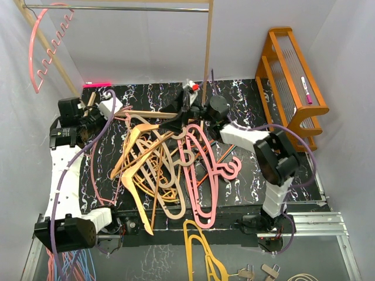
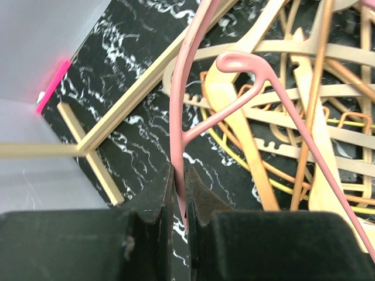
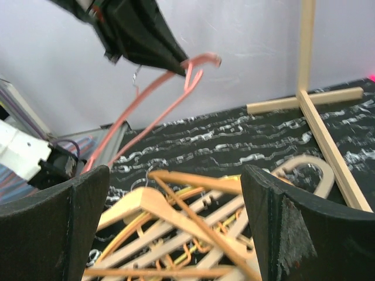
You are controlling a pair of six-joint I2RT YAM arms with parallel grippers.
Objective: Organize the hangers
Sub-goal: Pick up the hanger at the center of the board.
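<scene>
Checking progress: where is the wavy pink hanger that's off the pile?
Top view, upper left: the wavy pink hanger hangs from the left end of the metal rail, beside the slanted wooden leg, away from the pile on the black mat.

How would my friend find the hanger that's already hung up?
Find the metal rail along the top. One pink hanger hangs at its left end. Unlike the hangers heaped on the black mat, it's up high with a wavy edge.
</scene>
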